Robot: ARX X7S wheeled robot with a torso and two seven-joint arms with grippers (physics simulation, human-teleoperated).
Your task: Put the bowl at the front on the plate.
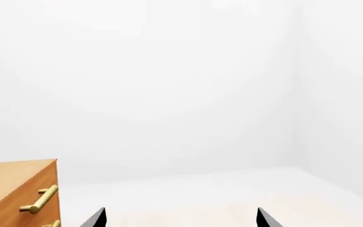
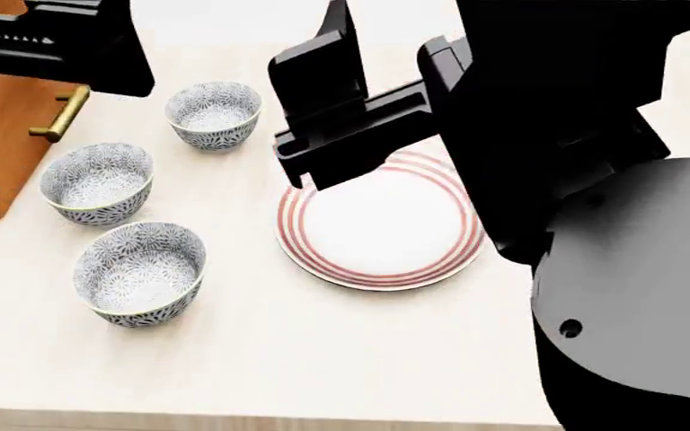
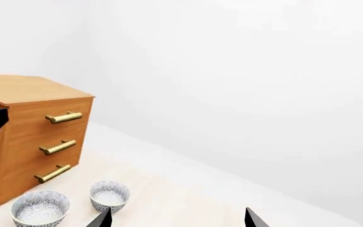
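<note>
Head view: three look-alike floral bowls stand on the pale wooden table point(image 2: 321, 359) in a loose column at the left. The bowl at the front point(image 2: 140, 272), nearest the robot, sits at about 8 o'clock from the plate point(image 2: 380, 230), apart from it and empty. The middle bowl point(image 2: 97, 182) is at 9 o'clock from the plate, and the far bowl point(image 2: 213, 114) at about 10 o'clock. The plate, white with red-pink rings, lies flat; its far rim is hidden under the right gripper point(image 2: 321, 108), which hangs above it with nothing between its dark fingers, the jaws spread. The left arm point(image 2: 51, 40) crosses the upper left corner, over a wooden drawer cabinet point(image 2: 4, 153) with a brass handle point(image 2: 60, 115).

Left wrist view: the left gripper point(image 1: 180, 218) shows only two black fingertips, set wide apart and empty, at the picture's lower edge. Beyond them are the table, white walls and a corner of the cabinet.

Right wrist view: two fingertips, well separated, gripping nothing. The cabinet shows three brass handles; in front of it stand two of the bowls, the middle and the far one.
</note>
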